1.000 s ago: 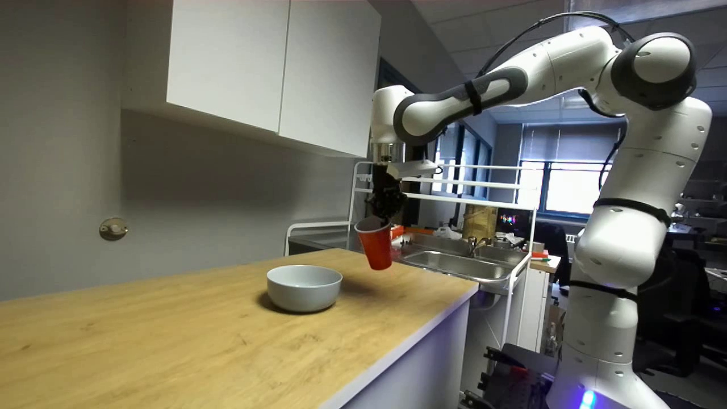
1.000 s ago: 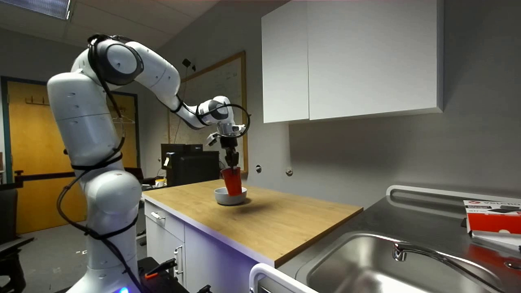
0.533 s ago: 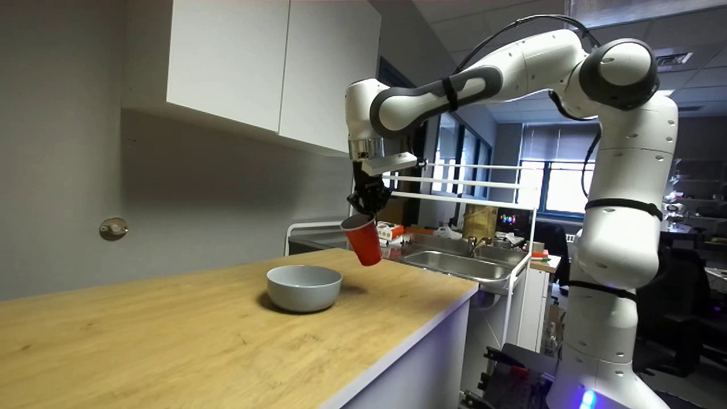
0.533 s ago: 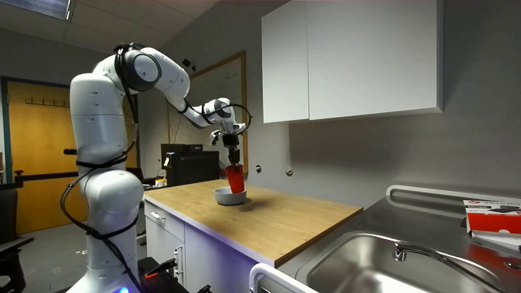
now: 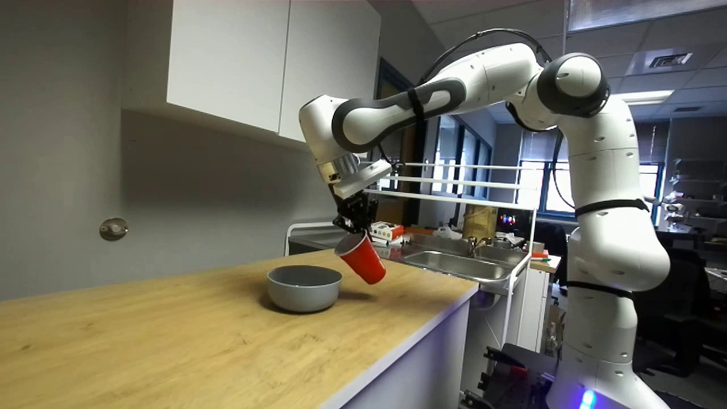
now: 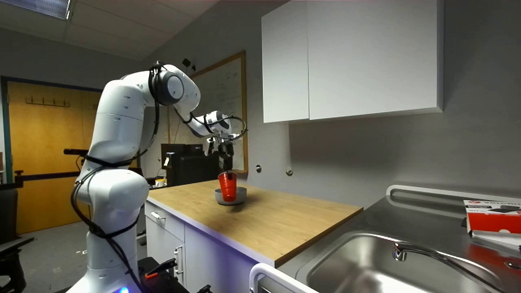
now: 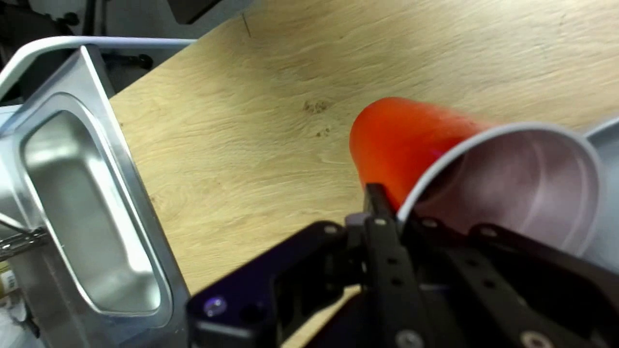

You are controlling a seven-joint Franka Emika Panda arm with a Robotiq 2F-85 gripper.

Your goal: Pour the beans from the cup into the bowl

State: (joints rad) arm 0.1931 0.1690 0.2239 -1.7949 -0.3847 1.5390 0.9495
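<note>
The red cup (image 5: 366, 264) hangs above the counter beside the bowl, its mouth tilted toward the bowl. It also shows in an exterior view (image 6: 228, 188) and in the wrist view (image 7: 401, 140). My gripper (image 5: 361, 232) is shut on the cup's rim, one finger inside and one outside; the wrist view shows this grip (image 7: 394, 208). The grey-white bowl (image 5: 304, 296) stands upright on the counter; it also shows in an exterior view (image 6: 242, 197) and partly at the wrist view's right edge (image 7: 610, 193). No beans can be made out; the cup's deep inside is dark.
The wooden counter (image 5: 170, 341) carries the bowl. A metal sink (image 5: 460, 264) with a faucet and a white rail frame (image 5: 471, 199) are past the counter's end. White wall cabinets (image 5: 238, 62) hang above. A red and white box (image 6: 494, 219) lies by the sink.
The arm has reached farther over the counter and its wrist has tilted. The cup shifted toward the bowl, then lower, and is tilted more with its mouth toward the bowl. The bowl has not moved.
</note>
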